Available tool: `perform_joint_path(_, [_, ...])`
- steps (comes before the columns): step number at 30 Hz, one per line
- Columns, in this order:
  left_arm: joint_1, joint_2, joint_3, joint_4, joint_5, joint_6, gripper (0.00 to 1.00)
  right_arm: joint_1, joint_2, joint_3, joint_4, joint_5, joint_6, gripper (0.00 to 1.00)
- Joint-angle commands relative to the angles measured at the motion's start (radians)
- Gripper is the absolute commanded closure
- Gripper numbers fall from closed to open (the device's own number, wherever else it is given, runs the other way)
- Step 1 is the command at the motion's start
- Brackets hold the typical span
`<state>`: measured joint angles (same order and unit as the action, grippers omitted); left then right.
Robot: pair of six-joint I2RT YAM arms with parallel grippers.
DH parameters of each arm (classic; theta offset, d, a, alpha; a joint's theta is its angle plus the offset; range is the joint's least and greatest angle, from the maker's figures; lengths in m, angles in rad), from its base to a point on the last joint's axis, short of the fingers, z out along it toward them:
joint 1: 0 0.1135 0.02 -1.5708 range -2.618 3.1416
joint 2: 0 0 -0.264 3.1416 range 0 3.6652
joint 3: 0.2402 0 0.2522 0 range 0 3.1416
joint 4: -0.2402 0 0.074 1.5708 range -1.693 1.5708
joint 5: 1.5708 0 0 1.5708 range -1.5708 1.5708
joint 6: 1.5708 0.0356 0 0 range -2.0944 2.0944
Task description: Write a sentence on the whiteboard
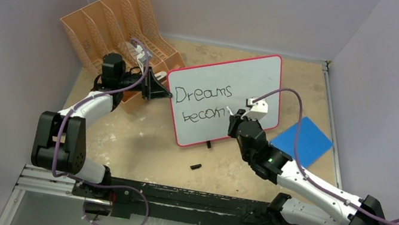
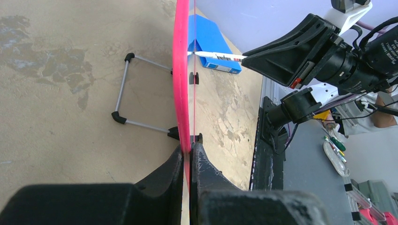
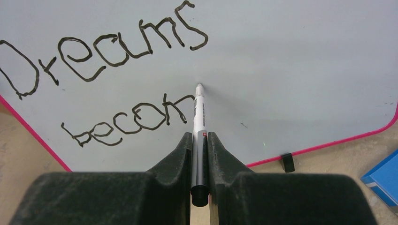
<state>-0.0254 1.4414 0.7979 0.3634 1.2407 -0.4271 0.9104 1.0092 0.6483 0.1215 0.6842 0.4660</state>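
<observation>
The whiteboard (image 1: 257, 76), white with a pink frame, stands tilted on the table. My left gripper (image 1: 163, 91) is shut on its left edge; in the left wrist view the pink rim (image 2: 180, 70) runs between the black fingers (image 2: 206, 164). The sentence (image 1: 202, 96) reads "Dreams" (image 3: 103, 51) with an unfinished "becom" (image 3: 131, 119) below it. My right gripper (image 3: 200, 136) is shut on a white-and-grey marker (image 3: 199, 117). Its tip touches the whiteboard (image 3: 291, 70) just right of the last stroke.
An orange file rack (image 1: 120, 27) stands at the back left behind the left arm. A blue pad (image 1: 302, 141) lies right of the board. A small black cap (image 1: 196, 166) lies on the table in front of it. A wire stand (image 2: 124, 89) props the board from behind.
</observation>
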Motion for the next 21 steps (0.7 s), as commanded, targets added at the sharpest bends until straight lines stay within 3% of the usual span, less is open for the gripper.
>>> perform_joint_path(1, [0.012, -0.023, 0.031, 0.029, -0.014, 0.021, 1.0, -0.01, 0.014, 0.004, 0.051, -0.013, -0.021, 1.0])
perform_joint_path(21, [0.012, -0.019, 0.03, 0.034, -0.015, 0.016, 1.0, -0.016, -0.058, 0.01, -0.071, -0.034, 0.029, 1.0])
